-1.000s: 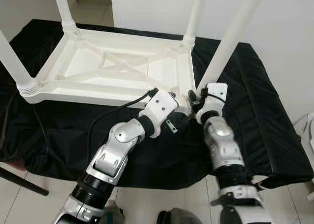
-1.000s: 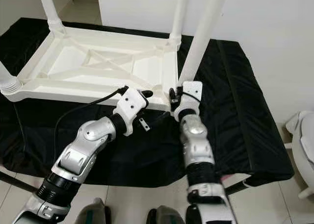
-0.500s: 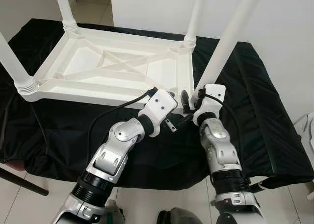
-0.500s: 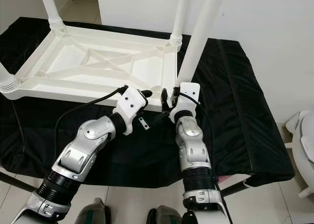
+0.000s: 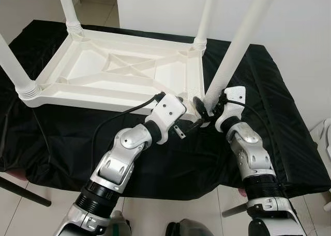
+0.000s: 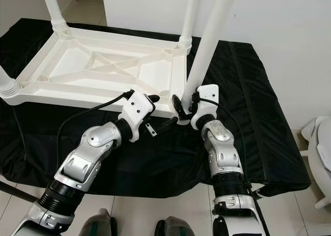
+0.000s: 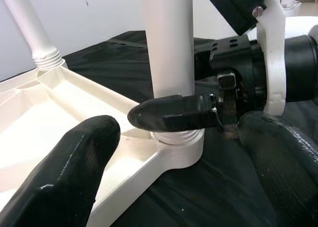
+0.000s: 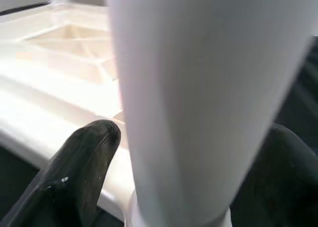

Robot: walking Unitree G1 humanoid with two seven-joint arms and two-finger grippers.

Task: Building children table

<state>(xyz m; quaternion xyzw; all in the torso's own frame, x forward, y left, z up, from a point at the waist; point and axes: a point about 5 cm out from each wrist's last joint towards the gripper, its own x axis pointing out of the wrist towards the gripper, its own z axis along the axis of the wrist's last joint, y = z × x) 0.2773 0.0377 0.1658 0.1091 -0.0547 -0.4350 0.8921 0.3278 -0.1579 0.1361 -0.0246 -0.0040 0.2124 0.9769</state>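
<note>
Left eye view: your right claw (image 5: 202, 108) is open around the near-right leg (image 5: 234, 52) at its socket on the upturned white table (image 5: 119, 73). Left claw (image 5: 187, 123) sits spread apart just beside that corner, gripping nothing; the table lies on the black-draped counter (image 5: 279, 117).

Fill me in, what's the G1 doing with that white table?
A white plastic table lies upside down on a black-covered surface, with its legs standing up. The right gripper has its fingers around the base of the near right leg, at the corner socket. The left gripper sits open just beside that corner, holding nothing.
</note>
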